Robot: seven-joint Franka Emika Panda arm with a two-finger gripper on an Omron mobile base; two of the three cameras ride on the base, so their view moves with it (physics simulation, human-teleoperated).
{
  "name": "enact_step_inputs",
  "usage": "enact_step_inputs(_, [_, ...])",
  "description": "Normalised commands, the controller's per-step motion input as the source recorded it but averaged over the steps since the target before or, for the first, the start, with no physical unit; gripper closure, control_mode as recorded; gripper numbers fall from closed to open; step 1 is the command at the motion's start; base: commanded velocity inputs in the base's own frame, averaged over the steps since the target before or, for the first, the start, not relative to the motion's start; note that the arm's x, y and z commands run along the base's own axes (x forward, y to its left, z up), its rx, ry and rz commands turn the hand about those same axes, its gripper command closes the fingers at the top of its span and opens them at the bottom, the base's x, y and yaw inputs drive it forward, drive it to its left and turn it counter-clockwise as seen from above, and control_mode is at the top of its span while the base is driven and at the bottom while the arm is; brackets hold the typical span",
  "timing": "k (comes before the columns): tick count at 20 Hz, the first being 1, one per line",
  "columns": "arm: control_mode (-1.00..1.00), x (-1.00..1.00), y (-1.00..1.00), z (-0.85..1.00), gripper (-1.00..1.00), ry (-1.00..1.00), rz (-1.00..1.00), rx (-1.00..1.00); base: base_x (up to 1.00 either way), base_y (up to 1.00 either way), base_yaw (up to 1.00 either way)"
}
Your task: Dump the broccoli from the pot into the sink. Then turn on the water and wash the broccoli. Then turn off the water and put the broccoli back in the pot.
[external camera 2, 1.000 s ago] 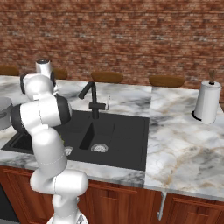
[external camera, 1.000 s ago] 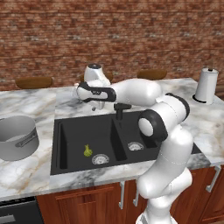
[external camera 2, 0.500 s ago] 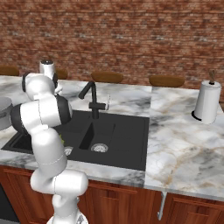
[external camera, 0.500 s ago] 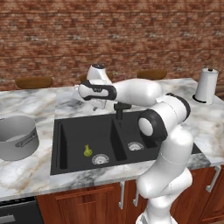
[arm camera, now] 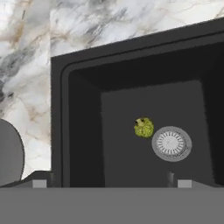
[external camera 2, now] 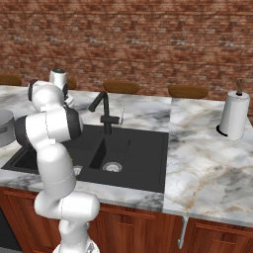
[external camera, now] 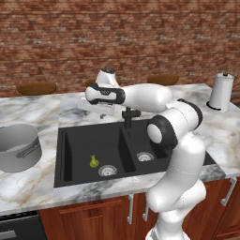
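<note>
No legible txt, labels, brands or nos. on anything in view.

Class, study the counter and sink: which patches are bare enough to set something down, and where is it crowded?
Bare marble lies between the sink and the paper towel roll, and between the pot and the sink's left rim. The smaller basin is bare around its drain. It is crowded at the faucet, where the arm hangs, and beside the broccoli.

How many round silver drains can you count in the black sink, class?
2. One drain sits in the larger left basin of the sink, beside the broccoli. The other drain is in the smaller right basin, partly behind the arm.
</note>
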Motion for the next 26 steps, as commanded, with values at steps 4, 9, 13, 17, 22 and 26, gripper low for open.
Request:
enact_step_inputs(4, [-1.0, 0.0, 0.0, -0.08, -1.0, -0.03, 0.3, -0.08, 0.0, 0.0, 0.0])
enact_step_inputs(9, [-1.0, 0.0, 0.0, -0.13, -1.0, -0.08, 0.28, -0.12, 0.0, 0.0, 0.0])
enact_step_inputs(13, [-1.0, 0.0, 0.0, -0.18, -1.0, -0.17, 0.26, -0.13, 0.0, 0.0, 0.0])
enact_step_inputs(17, [-1.0, 0.0, 0.0, -0.19, -1.0, -0.21, 0.23, -0.1, 0.0, 0.0, 0.0])
enact_step_inputs(22, [-1.0, 0.0, 0.0, -0.19, -1.0, -0.13, 0.19, -0.03, 0.0, 0.0, 0.0])
enact_step_inputs(26, [-1.0, -0.03, 0.0, -0.12, -1.0, -0.05, 0.15, 0.0, 0.0, 0.0, 0.0])
